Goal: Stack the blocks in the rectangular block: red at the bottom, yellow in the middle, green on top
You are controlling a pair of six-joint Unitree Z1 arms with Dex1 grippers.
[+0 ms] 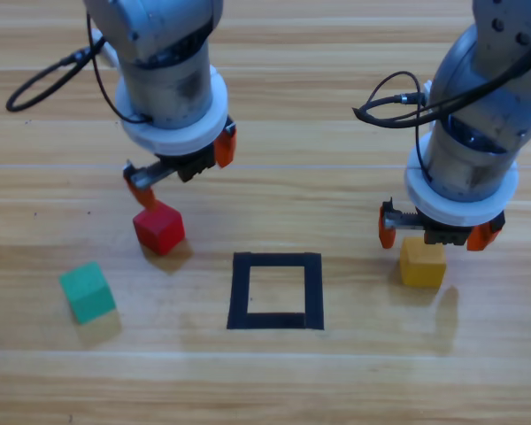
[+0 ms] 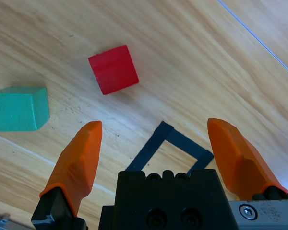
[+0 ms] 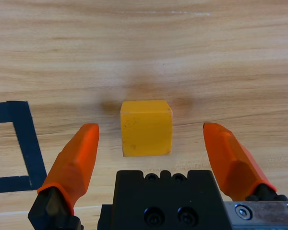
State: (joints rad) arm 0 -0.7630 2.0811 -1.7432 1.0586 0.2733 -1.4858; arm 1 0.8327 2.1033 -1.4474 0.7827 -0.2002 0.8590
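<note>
We see two grey, rounded arms, each trailing a looped black cable. Each gripper has a black body with small screws and two pointed orange fingers (image 2: 79,160) on black mounts.

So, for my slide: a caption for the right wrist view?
Open right gripper poised over the yellow cube, beside the black tape outline.
</note>
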